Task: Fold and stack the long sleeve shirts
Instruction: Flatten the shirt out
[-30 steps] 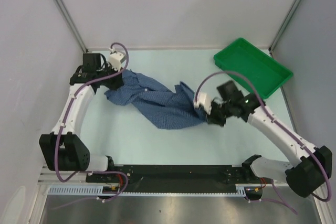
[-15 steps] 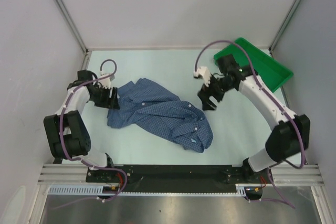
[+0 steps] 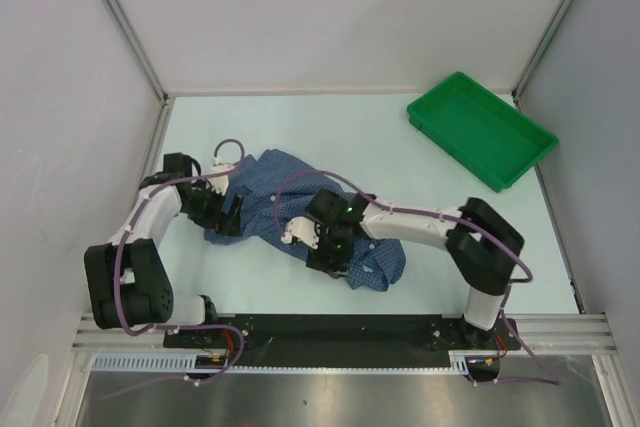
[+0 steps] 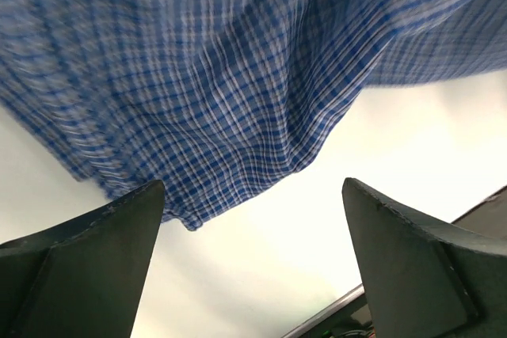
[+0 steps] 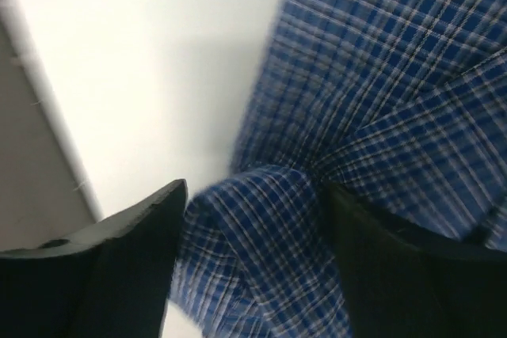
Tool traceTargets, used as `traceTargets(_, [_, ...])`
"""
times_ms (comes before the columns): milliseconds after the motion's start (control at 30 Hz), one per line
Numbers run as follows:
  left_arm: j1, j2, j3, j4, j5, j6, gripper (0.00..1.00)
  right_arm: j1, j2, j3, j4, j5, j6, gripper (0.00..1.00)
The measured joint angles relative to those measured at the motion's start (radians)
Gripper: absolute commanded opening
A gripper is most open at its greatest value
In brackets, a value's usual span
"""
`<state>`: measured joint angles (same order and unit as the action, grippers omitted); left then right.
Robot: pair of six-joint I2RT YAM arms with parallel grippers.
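The blue checked long sleeve shirt (image 3: 280, 182) lies crumpled on the pale table, left of centre. My left gripper (image 3: 228, 215) sits low at its left edge. In the left wrist view it is open (image 4: 253, 219), with bare table between the fingers (image 4: 95, 259) and the shirt's hem (image 4: 238, 77) just ahead. My right gripper (image 3: 325, 252) reaches across onto the shirt's near right part. In the right wrist view it is open (image 5: 257, 235), and a raised fold of the shirt (image 5: 380, 77) lies between its fingers (image 5: 119, 259).
A green plastic tray (image 3: 432, 90) stands at the back right, well away from both arms. Grey walls enclose the table on three sides. The black base rail (image 3: 330, 329) runs along the near edge.
Both grippers have let go of the shirt, which dropped into a heap. The right arm swung from near the tray down onto the shirt's near right. The left gripper shifted nearer along the left edge.
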<state>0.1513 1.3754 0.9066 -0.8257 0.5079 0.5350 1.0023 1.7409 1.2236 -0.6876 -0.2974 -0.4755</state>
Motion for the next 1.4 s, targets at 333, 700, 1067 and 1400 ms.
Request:
traceTargets(333, [-0.085, 0.005, -0.087, 0.076, -0.217, 0.002, 0.0, -0.014, 0.015, -0.011, 0.078, 0.183, 0.056, 0.0])
traceTargets(700, [-0.061, 0.015, 0.437, 0.02, -0.081, -0.028, 0.61, -0.098, -0.417, -0.099, -0.017, 0.068, -0.108, 0.0])
traceTargets(1067, [-0.181, -0.003, -0.021, -0.013, -0.054, 0.087, 0.82, -0.214, -0.435, -0.154, -0.079, -0.029, -0.111, 0.0])
traceTargets(1400, [-0.216, 0.022, -0.082, 0.079, -0.188, 0.085, 0.0, -0.303, -0.563, -0.257, -0.088, -0.04, -0.131, 0.0])
